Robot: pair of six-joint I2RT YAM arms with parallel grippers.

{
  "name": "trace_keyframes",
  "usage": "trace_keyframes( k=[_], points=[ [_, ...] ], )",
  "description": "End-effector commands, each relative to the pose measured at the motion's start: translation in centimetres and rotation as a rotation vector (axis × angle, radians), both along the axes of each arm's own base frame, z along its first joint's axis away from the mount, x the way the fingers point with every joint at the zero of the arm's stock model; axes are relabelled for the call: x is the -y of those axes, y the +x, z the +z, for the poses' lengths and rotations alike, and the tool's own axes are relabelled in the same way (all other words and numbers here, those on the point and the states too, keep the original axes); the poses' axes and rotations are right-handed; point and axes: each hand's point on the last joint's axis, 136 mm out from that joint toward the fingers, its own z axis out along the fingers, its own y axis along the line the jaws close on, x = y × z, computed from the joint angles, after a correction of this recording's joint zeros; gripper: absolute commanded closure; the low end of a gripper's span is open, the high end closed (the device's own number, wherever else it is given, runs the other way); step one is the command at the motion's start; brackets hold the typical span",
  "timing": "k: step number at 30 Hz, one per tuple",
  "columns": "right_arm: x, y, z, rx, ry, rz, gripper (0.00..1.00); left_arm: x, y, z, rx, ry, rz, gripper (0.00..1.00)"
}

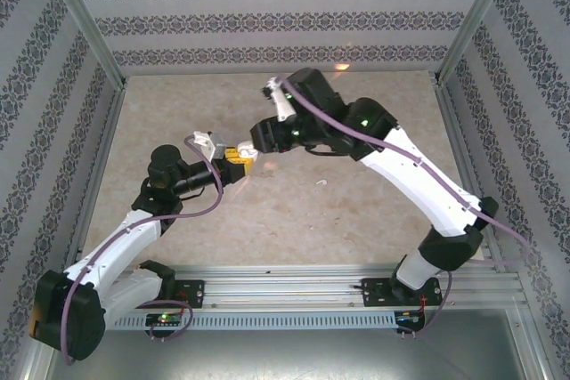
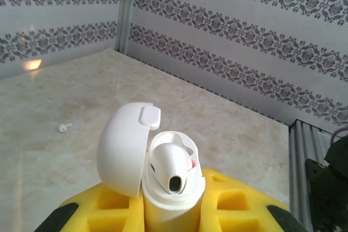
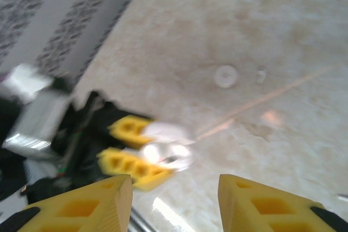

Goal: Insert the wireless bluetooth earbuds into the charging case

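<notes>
the job looks partway done. the charging case (image 2: 174,202) is clamped upright between the left jaws and held above the surface (image 2: 70,85), with its lid (image 2: 122,150) swung open to one side. one earbud (image 2: 169,167) already sits in a socket of the case, rounded head up. the rest of the cavity beside it appears unfilled, though that earbud hides part of it. a loose earbud (image 2: 64,127) lies on the surface well apart from the case, so at least that one is left to fetch and seat, and closing the lid may follow. the right jaws stand apart with nothing between them, near the case and facing it.

the left wrist view looks straight into the case and makes the seated earbud plain. from above, the case is just a small white blob where the left arm (image 1: 125,238) and right arm (image 1: 419,175) meet over the middle of the surface. that top view gives the layout and also a white speck (image 1: 319,184) lying apart to the right of the jaws. the right wrist view is blurred and takes the case from the other side. it adds a round white disc (image 3: 225,75) on the surface with a small white piece (image 3: 261,73) just beside it, too soft to name for sure.
</notes>
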Motion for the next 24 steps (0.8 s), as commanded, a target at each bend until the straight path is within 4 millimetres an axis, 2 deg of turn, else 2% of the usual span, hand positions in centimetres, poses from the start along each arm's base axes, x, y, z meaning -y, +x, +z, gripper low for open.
trace_keyframes(
  k=[1,6,10,13,19,24],
  points=[
    [3.5,3.1,-4.7,-0.131,0.014,-0.136,0.56,1.2,-1.0,-0.5,-0.002,-0.006,-0.032,1.00],
    [8.2,5.4,-12.2,-0.299,-0.040,-0.253,0.58,2.7,-1.5,-1.7,-0.016,0.029,-0.051,1.00],
    [10.6,5.1,-17.6,-0.470,-0.098,-0.328,0.60,3.9,-1.6,-2.4,-0.022,0.048,-0.063,1.00],
    [11.2,4.3,-20.7,-0.541,-0.088,-0.380,0.52,4.5,-1.4,-3.0,-0.031,0.053,-0.066,1.00],
    [11.1,2.5,-26.2,-0.667,-0.027,-0.464,0.46,5.1,-0.6,-3.4,-0.043,0.049,-0.064,1.00],
    [11.2,2.3,-29.5,-0.709,-0.052,-0.503,0.45,5.3,-0.5,-3.4,-0.056,0.042,-0.073,1.00]
  ],
)
